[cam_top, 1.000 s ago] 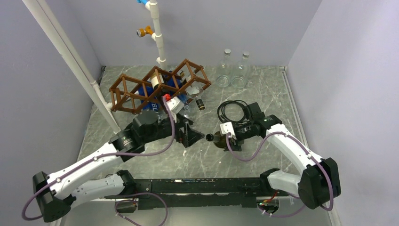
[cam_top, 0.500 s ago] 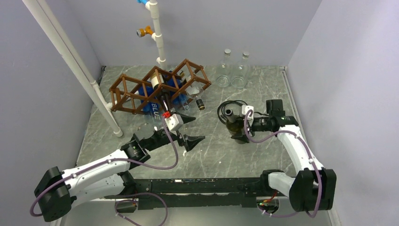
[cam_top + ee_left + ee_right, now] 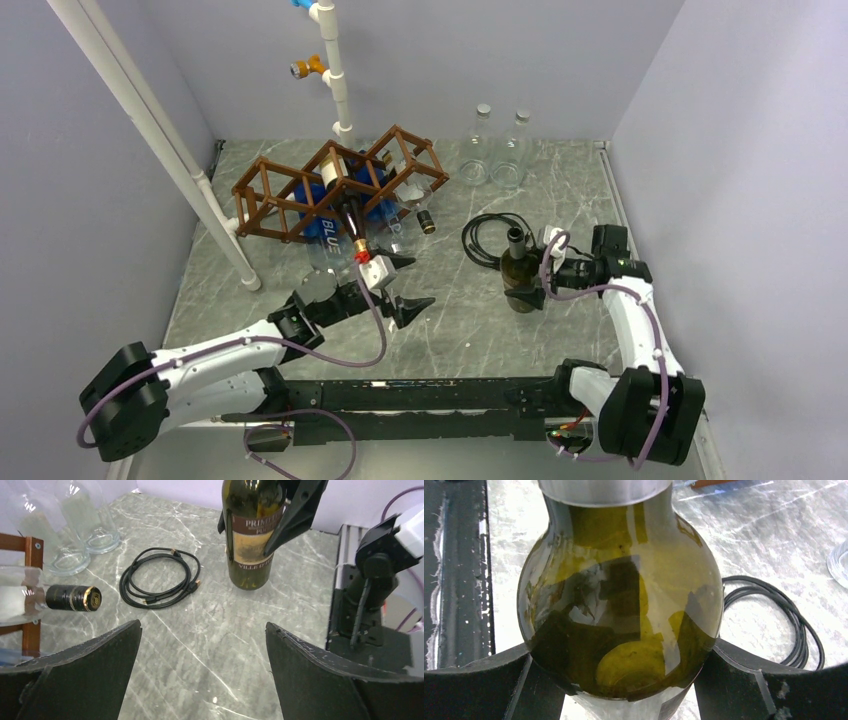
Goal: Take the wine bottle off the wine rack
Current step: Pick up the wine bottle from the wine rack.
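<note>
Wine bottle (image 3: 248, 555) upright, black cable (image 3: 125, 582) just beside

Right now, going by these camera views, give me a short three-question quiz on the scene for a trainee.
1. True or false: the wine bottle lies in the wine rack.
2. Which gripper clamps it? A. left B. right C. neither
3. Fill in: a coiled black ___ lies on the table beside the bottle.
Key: 1 false, it stands upright outside the rack. 2 B, the right gripper. 3 cable.
</note>
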Tool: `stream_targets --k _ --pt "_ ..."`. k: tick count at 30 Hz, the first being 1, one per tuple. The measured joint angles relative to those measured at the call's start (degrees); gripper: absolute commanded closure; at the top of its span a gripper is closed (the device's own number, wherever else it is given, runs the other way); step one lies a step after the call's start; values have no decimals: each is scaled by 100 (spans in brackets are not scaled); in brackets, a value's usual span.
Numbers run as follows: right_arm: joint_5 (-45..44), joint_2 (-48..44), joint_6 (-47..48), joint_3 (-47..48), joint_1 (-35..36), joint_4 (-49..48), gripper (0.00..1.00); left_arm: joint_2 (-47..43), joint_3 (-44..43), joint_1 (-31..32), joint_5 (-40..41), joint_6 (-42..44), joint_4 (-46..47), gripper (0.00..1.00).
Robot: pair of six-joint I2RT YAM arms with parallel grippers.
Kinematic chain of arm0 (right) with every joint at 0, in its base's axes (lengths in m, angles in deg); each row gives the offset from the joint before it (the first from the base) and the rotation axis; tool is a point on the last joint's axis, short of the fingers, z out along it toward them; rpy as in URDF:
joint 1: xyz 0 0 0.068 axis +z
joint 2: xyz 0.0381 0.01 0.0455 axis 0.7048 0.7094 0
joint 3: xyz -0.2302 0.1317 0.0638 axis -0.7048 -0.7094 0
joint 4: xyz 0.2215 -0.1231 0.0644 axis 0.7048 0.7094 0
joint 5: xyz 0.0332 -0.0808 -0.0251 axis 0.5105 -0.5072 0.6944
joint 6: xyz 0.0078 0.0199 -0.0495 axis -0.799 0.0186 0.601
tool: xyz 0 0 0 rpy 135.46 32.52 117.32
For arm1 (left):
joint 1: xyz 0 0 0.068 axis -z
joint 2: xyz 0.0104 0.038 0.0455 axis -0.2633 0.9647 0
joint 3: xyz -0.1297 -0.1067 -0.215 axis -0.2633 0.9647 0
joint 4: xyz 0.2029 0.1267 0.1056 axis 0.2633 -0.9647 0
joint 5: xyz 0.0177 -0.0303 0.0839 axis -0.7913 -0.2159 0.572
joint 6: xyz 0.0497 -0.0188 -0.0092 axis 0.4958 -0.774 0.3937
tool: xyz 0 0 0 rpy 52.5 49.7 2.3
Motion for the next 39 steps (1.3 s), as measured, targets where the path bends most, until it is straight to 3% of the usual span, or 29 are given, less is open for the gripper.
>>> stream_targets --k 8,13,18,22,29,34,39 --pt "59 192 505 442 7 695 100 765 -791 -50 -380 782 -354 0" --pt "31 186 374 498 11 817 100 844 -920 -70 -385 632 -61 0" --pt "-46 214 323 538 11 820 100 1246 -568 -76 -256 -140 1161 3" --pt "-35 282 323 538 11 811 100 2107 -522 -85 -551 -664 2306 8" --pt "76 302 299 470 11 708 100 3574 -1110 -46 -1086 -1386 4319 9" --pt "79 302 234 358 11 579 100 4030 -1840 -28 -1248 -1572 4704 9" --pt "87 308 221 317 11 511 100 4293 -2522 83 -1318 -1591 4767 19"
